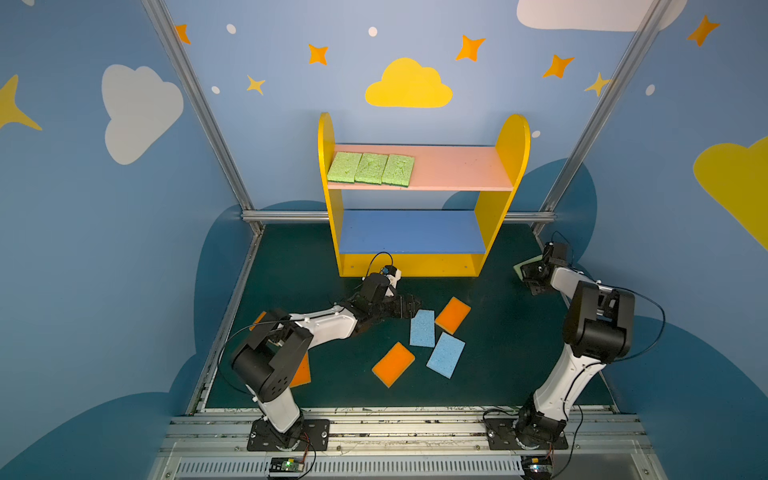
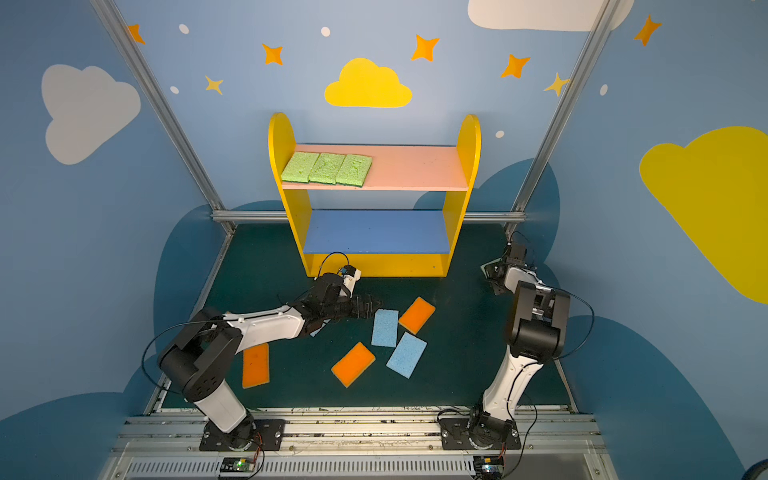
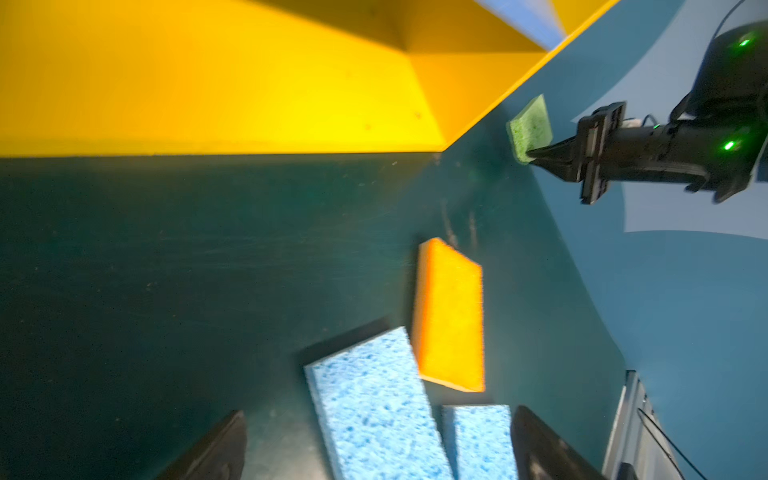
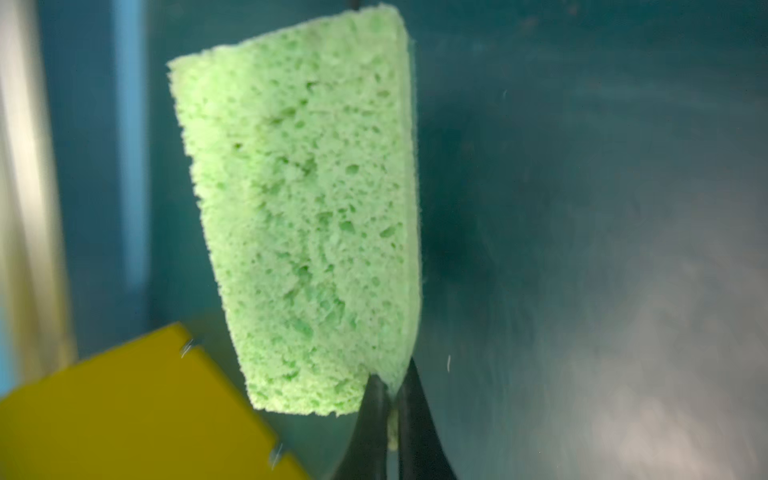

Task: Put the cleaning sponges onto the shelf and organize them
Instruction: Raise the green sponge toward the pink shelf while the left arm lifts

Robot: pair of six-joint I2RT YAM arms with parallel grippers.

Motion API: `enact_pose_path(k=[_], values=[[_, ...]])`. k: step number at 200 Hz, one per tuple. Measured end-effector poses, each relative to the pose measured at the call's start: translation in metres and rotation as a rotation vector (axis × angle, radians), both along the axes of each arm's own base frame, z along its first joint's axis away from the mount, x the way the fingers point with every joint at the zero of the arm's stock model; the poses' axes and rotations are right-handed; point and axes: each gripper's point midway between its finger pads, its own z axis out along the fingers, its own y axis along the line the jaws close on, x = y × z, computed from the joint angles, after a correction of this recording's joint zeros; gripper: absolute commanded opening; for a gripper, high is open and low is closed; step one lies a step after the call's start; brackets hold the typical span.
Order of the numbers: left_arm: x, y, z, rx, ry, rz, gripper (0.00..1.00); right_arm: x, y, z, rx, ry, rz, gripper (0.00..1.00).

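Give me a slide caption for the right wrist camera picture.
Right gripper, jaws shut on a corner of a light green sponge, with the yellow shelf close by.

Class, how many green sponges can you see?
4. Three green sponges side by side on the pink board; a fourth sponge pinched in the right gripper. Arms may hide others.

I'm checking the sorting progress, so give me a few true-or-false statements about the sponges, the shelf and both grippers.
1. Three green sponges lie side by side on the pink board. True.
2. The blue board holds two blue sponges. False: no sponge lies on it; the blue sponges lie on the mat.
3. The right gripper is shut on a green sponge. True.
4. The left gripper is shut. False: its fingers stand open, holding nothing.
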Motion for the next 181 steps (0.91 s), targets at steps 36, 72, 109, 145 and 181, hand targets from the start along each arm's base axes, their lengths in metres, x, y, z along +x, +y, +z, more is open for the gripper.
enact_pose_path(k=[36, 72, 109, 145, 181], values=[[-0.018, 0.002, 0.025, -0.006, -0.014, -0.028, 0.97, -0.028, 0.022, 0.028, 0.032, -0.102, 0.075, 0.00], [-0.041, 0.013, 0.042, 0.002, -0.020, -0.045, 0.97, -0.070, 0.047, 0.045, 0.058, -0.171, 0.161, 0.00], [-0.061, 0.031, 0.062, 0.011, -0.039, -0.037, 0.98, -0.095, 0.075, 0.088, 0.041, -0.270, 0.325, 0.00], [-0.075, 0.047, 0.085, 0.013, -0.068, -0.027, 0.99, -0.123, 0.109, 0.129, 0.014, -0.336, 0.512, 0.00], [-0.084, 0.058, 0.103, 0.022, -0.093, -0.016, 1.00, -0.151, 0.154, 0.175, -0.069, -0.465, 0.720, 0.00]])
